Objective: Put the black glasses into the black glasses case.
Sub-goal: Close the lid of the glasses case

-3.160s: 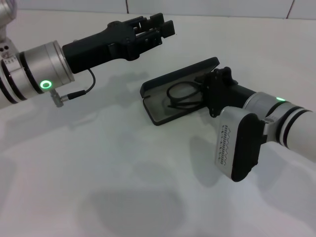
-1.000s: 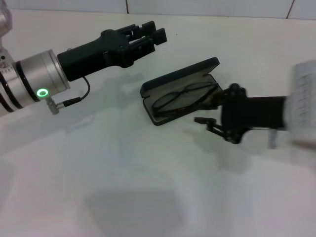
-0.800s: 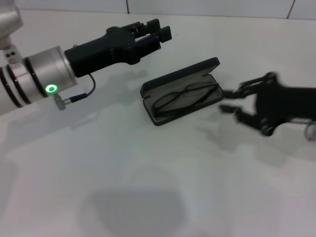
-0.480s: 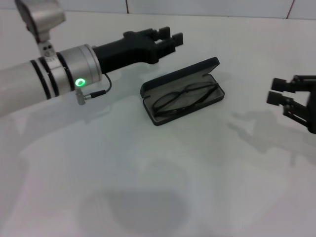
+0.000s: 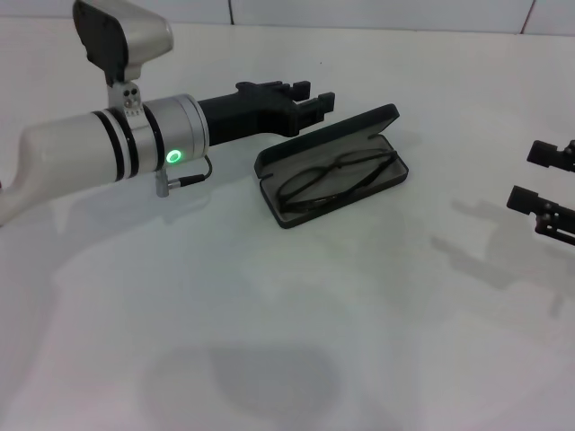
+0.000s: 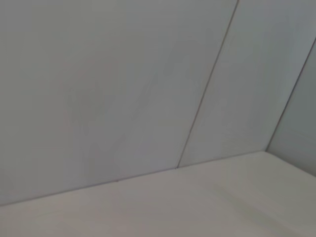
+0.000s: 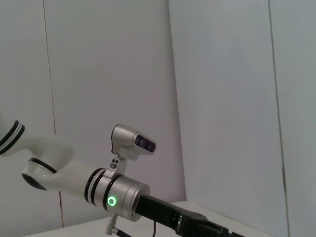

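The black glasses case (image 5: 392, 171) lies open in the middle of the table, its lid (image 5: 325, 137) propped up on the far side. Inside it, on the grey lining, the black glasses (image 5: 331, 178) lie folded. My left gripper (image 5: 310, 95) hovers just behind the lid's left end and touches nothing. At the head view's right edge, well away from the case, my right gripper (image 5: 544, 177) is open and empty. The right wrist view shows my left arm (image 7: 123, 195) against the wall. The left wrist view holds only wall and table.
The white table (image 5: 269, 323) runs back to a tiled wall (image 5: 377, 13). My left forearm (image 5: 99, 157) stretches across the table's left part.
My right gripper let go of the glasses in the case, then drew back to the right edge with its fingers spread. My left arm swung right and down towards the lid.
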Tool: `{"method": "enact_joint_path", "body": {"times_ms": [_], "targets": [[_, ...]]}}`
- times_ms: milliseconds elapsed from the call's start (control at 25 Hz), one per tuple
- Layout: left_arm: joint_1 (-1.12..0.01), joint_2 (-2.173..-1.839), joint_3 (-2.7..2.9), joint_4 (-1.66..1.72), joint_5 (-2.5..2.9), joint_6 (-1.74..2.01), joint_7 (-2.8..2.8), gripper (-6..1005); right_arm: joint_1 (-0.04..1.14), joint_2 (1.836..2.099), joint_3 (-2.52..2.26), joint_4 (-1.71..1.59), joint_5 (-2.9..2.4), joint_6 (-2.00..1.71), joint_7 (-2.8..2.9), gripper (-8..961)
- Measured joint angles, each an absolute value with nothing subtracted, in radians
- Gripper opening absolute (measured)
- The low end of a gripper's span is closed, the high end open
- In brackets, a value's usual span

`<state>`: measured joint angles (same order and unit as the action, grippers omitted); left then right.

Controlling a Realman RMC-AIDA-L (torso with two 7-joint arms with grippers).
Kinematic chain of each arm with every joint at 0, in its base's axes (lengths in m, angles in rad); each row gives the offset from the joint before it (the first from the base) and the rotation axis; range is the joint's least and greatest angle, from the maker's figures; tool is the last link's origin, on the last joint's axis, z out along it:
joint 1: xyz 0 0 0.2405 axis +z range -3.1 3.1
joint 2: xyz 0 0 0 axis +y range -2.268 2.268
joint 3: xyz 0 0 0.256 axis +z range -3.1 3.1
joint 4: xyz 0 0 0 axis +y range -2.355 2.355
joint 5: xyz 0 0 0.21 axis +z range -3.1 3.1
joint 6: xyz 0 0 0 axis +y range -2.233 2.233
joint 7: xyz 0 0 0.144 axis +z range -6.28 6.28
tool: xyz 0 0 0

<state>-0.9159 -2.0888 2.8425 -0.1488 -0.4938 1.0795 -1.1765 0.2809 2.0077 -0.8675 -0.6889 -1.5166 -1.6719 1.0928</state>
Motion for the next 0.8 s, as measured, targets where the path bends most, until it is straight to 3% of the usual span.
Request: {"method": "enact_joint_path", "body": {"times_ms": [120, 800], "targets": [[-0.911, -2.089, 2.842, -0.129, -0.473, 1.075, -1.175, 461, 0.281, 2.008, -0.865, -0.687, -1.519, -1.668, 1.092, 629], [-0.866, -2.091, 2.842, -0.095, -0.4, 1.077, -1.143, 456, 0.285, 2.01, -0.865, -0.684, -1.522, -1.669, 1.091, 636]]}}
